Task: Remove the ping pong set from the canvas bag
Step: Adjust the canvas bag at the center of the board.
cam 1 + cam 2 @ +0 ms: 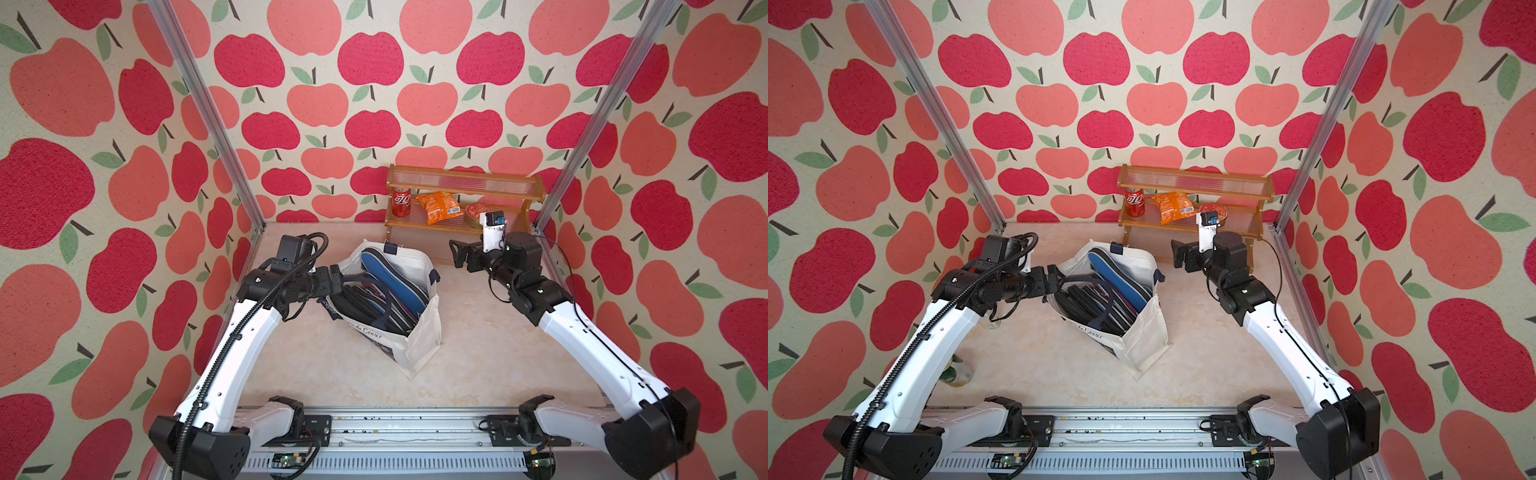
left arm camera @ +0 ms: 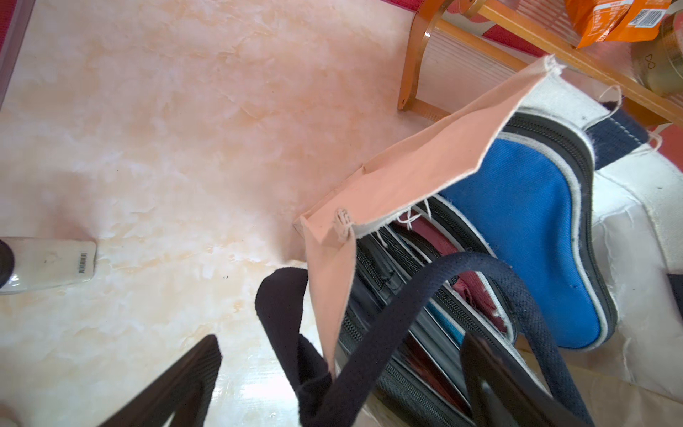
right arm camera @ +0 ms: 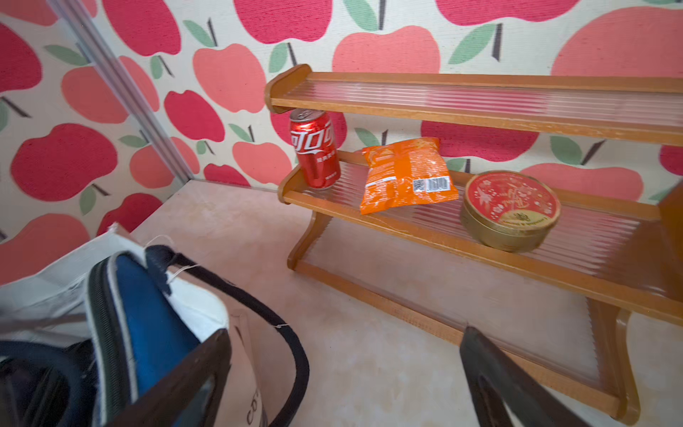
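**Now: cases (image 1: 376, 297) sit inside bag (image 1: 424, 345)**

Mid-table, the bag stands packed with them. The left gripper (image 1: 338, 277) gapes astride its rim, gripping nothing. The right gripper (image 1: 454, 252), spread wide, hangs empty between bag and shelf (image 1: 465, 183).

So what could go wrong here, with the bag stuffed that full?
The strap lies across the mouth of the bag; the open left gripper, at the rim, could snag it and drag the bag. The cases look tightly packed, so pulling one might tip the bag. The right gripper hovers by the shelf and might knock the can.
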You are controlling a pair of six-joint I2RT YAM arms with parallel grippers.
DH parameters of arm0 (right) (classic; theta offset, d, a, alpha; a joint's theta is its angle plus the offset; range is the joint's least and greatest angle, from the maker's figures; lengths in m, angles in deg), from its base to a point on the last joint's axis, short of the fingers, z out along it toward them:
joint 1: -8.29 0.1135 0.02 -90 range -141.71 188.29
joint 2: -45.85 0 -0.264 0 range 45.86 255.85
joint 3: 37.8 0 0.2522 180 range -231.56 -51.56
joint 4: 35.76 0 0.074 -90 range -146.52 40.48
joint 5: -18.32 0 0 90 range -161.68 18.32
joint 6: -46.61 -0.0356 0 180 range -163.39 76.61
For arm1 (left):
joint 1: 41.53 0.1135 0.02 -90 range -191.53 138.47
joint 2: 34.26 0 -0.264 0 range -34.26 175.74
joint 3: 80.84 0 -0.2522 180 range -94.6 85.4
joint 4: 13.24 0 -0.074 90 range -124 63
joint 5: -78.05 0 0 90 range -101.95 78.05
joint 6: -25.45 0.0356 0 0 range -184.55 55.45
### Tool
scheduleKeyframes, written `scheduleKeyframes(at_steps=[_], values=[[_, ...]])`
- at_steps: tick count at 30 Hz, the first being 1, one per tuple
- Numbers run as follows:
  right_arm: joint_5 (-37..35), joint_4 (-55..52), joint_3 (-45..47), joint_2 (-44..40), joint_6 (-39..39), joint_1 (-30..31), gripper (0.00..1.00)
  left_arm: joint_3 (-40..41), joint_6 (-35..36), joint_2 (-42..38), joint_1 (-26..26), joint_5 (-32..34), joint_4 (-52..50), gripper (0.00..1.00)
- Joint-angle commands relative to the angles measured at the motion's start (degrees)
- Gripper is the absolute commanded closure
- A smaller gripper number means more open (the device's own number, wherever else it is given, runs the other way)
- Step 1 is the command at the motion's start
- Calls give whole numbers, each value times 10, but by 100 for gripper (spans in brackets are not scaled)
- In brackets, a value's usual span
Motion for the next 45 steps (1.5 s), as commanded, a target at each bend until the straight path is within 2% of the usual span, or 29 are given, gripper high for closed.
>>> scheduleKeyframes(at_steps=[1, 8, 12, 15, 17, 18, 19, 20, 25, 30, 33, 35, 39, 45], values=[[103, -73, -59, 35, 56, 15, 3, -22, 13, 8, -6, 18, -22, 1], [135, -209, -164, 153, 111, 45, 5, -29, 16, 20, -13, 28, -28, 1], [125, -246, -202, 207, 127, 66, 10, -33, 18, 27, -17, 32, -28, 1], [123, -261, -226, 241, 131, 72, 31, -39, 19, 32, -18, 32, -26, 1], [125, -270, -242, 258, 130, 73, 54, -45, 21, 39, -18, 33, -26, 0], [125, -272, -246, 262, 128, 73, 68, -47, 22, 42, -18, 33, -24, 0], [123, -273, -250, 263, 123, 73, 88, -52, 22, 47, -19, 33, -23, 1], [120, -272, -251, 262, 118, 73, 100, -57, 23, 52, -19, 33, -22, 1], [79, -208, -196, 202, 41, 54, 100, -96, 23, 89, -19, 48, -20, 1], [-1, -72, -43, 68, -134, 4, 100, -152, 29, 140, -22, 53, -22, 1], [-80, 17, 70, -29, -238, 1, 100, -187, 37, 173, -33, 69, -30, 1], [-98, 41, 112, -67, -284, 2, 100, -212, 48, 195, -49, 86, -37, 1], [-133, 17, 120, -75, -281, 25, 100, -262, 71, 239, -93, 127, -58, 1], [-164, -9, 115, -63, -255, 40, 100, -353, 153, 326, -214, 241, -104, 1]])
